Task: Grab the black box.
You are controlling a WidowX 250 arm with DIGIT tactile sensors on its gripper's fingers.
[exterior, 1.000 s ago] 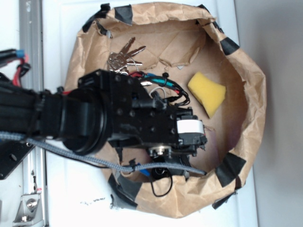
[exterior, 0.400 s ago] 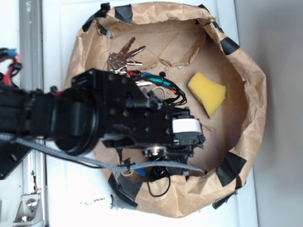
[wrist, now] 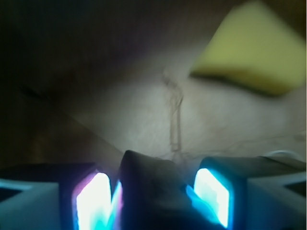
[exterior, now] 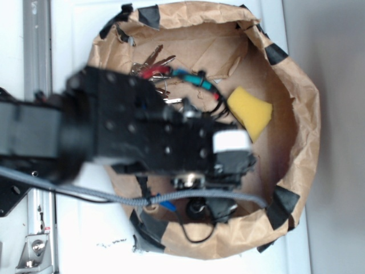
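Wrist view, nearest: gripper [wrist: 153, 196], 2 glowing pads [wrist: 93, 201] set either side of the black box [wrist: 153, 191], closed against it as far as blur allows. No writing legible anywhere. Beyond: brown paper floor [wrist: 144, 115], yellow sponge wedge [wrist: 249, 57] upper right, apart from the box. Exterior view: arm [exterior: 114, 131] covers the box; keys [exterior: 154, 60] behind; brown paper bowl [exterior: 302, 114] with black tape patches [exterior: 282, 202].

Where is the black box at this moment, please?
In the wrist view the black box sits at the bottom centre, between the two lit fingers of the gripper, with the yellow sponge beyond it at upper right. In the exterior view the arm hides it.
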